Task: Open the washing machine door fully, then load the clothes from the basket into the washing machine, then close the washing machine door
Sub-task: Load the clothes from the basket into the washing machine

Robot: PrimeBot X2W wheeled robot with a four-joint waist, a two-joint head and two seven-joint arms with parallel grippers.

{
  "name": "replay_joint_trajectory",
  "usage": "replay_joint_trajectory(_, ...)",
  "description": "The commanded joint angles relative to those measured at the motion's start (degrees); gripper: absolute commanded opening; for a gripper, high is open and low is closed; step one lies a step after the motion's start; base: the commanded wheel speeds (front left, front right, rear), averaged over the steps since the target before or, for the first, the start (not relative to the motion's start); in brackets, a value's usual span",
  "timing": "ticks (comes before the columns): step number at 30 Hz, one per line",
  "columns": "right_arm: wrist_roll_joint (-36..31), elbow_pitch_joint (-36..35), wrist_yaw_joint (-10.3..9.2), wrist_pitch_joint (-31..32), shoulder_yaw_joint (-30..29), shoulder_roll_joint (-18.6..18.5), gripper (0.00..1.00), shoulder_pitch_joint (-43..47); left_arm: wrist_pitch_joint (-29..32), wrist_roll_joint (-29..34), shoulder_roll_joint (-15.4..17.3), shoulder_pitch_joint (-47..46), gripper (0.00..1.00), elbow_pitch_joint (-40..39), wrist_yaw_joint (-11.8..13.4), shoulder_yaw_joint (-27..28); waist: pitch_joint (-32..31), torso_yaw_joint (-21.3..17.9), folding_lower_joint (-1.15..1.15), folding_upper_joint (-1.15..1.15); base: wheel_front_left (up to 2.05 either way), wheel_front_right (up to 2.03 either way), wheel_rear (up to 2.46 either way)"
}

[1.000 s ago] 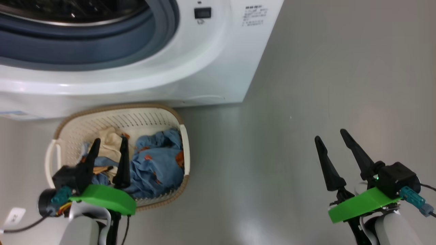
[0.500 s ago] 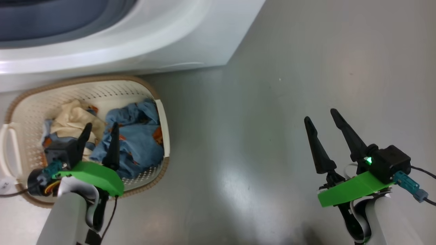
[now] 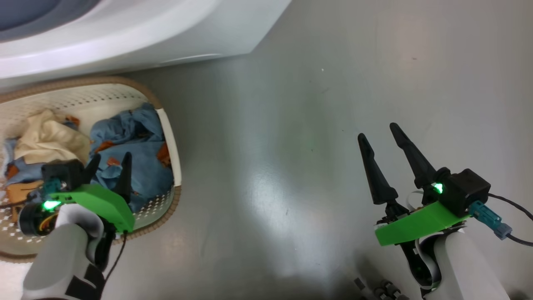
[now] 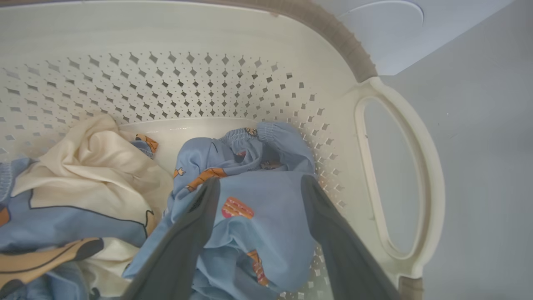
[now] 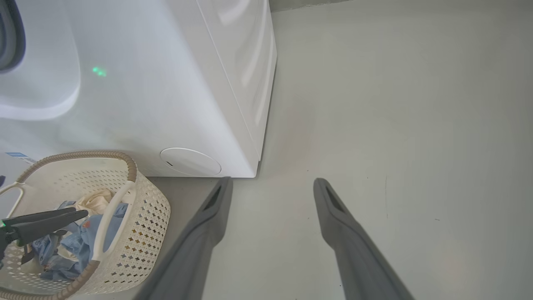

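The left pincer [image 3: 110, 160] is hovering released over the clothes [image 3: 141, 141] in the basket [image 3: 168, 129]. The right pincer [image 3: 377, 131] is hanging released above the floor [image 3: 291, 125]

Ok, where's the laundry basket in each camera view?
Head view: the basket is at the left edge, middle to bottom.
Left wrist view: the basket spans from the left edge past centre.
Right wrist view: the basket is at lower left.
Shared landmark: the white washing machine right behind it.
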Motion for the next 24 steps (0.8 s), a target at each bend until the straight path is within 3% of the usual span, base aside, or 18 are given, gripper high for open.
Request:
replay_joint_trajectory(1,0.29,-0.87,0.36,-0.68,1.35,0.43,1.0,0.83,0.35,-0.53,2.27,0.26,1.0,0.16,-0.14,0.92,0.89,-0.89,0.0,0.0,0.0,0.0,0.0)
replay_joint_trajectory(6,0.71,-0.36,0.36,-0.68,1.86,1.15,1.0,0.46,3.52,-1.88,4.71,-2.66,1.0,4.72,-0.14,-1.1,2.12,-2.18,0.0,0.0,0.0,0.0,0.0)
replay_joint_trajectory(16,1.36,0.06,0.36,-0.68,3.07,1.91,1.0,0.26,9.56,-6.17,6.25,-6.22,1.0,8.16,-0.14,-4.33,3.66,-4.25,0.0,0.0,0.0,0.0,0.0)
replay_joint_trajectory(24,1.97,0.32,0.36,-0.68,3.9,2.24,1.0,0.04,13.81,-5.83,8.26,-9.38,1.0,12.16,0.27,-6.55,4.56,-5.68,0.0,0.0,0.0,0.0,0.0)
